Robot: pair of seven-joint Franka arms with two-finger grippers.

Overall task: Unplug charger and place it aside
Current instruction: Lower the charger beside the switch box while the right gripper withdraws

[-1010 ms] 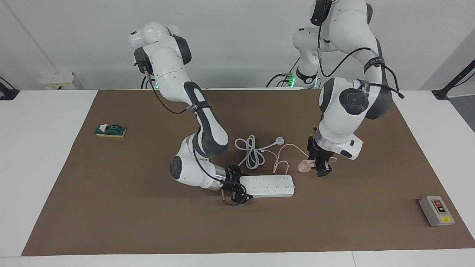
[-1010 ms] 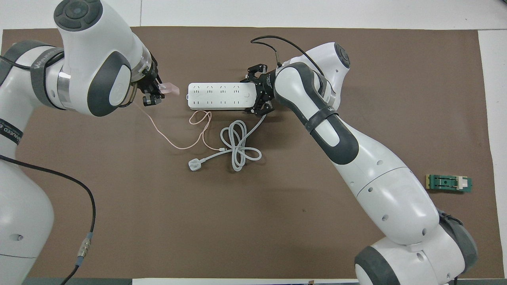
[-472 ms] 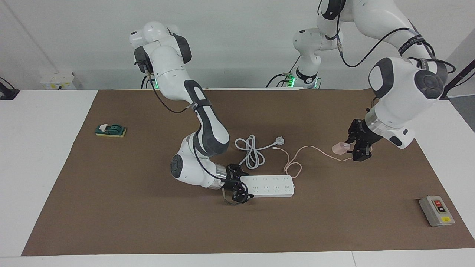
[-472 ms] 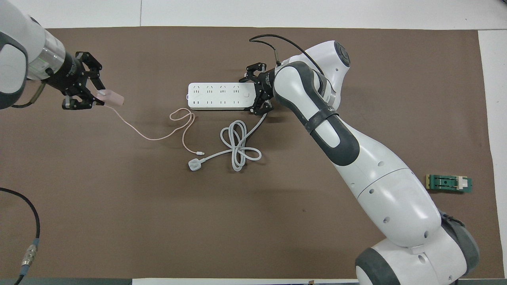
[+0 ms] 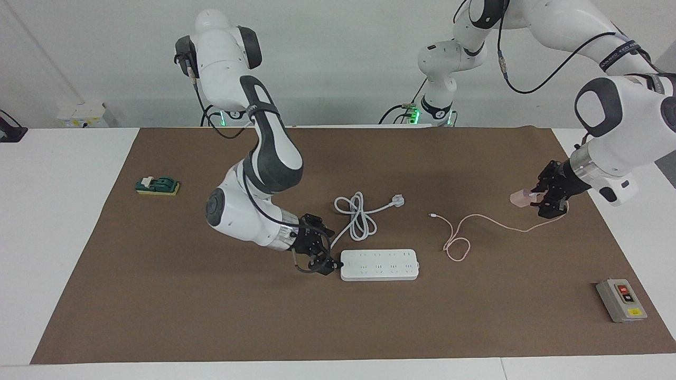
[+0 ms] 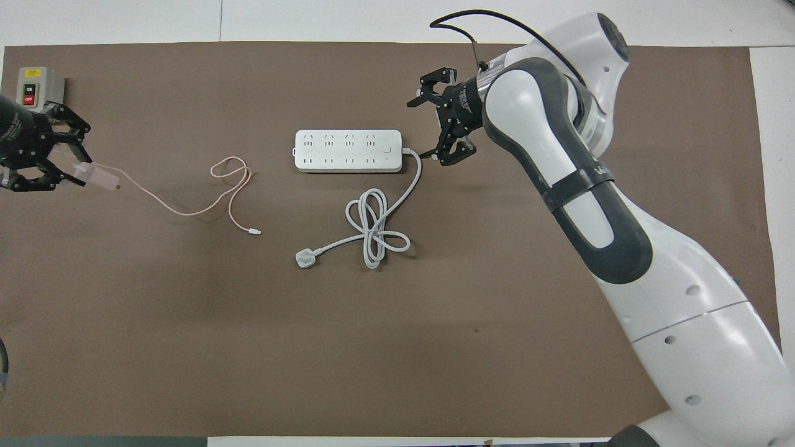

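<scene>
Since the earlier frame the left gripper (image 5: 544, 203) has carried the charger (image 5: 518, 198) — pale pink cube, thin looping cable — toward its table end, pinched. Right gripper (image 5: 323, 252) has backed off the power strip (image 5: 379, 264), spread. Switch box (image 6: 32, 90) reads "OFF".

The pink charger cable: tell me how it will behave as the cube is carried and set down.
Likely floppy: the cable trails in loose loops on the mat from the charger held in the left end effector. Probably light, dragging easily. Its free end may whip or snag.
</scene>
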